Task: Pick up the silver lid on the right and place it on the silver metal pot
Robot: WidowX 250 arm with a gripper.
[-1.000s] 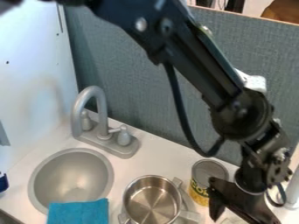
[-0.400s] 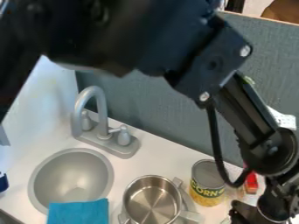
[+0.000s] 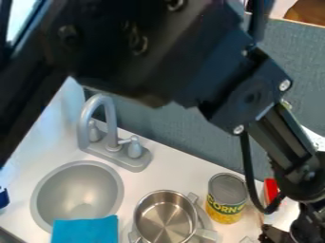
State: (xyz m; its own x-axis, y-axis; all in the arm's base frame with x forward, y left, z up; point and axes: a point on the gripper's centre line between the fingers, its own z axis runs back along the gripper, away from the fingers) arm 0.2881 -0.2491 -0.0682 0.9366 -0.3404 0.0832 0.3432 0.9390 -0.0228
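Note:
At the lower right corner, the black gripper (image 3: 277, 234) hangs low, partly cut off by the bottom and right edges. Left of it stands a yellow corn can (image 3: 226, 199) with a grey lid, apart from the gripper. A red object (image 3: 271, 190) is behind the gripper, partly covered by the arm and its cable. Further left is a steel pot (image 3: 165, 219) with handles. Whether the gripper holds anything is hidden.
A grey sink basin (image 3: 77, 192) lies at left, with a blue cloth (image 3: 86, 230) over its front edge and a grey faucet (image 3: 108, 118) behind. A grey-blue partition (image 3: 190, 135) rises at the back. Something dark blue (image 3: 4, 197) is at the left edge.
The arm and gripper have moved right and toward the bottom right corner, away from the can. The can and the red object behind have come into fuller view.

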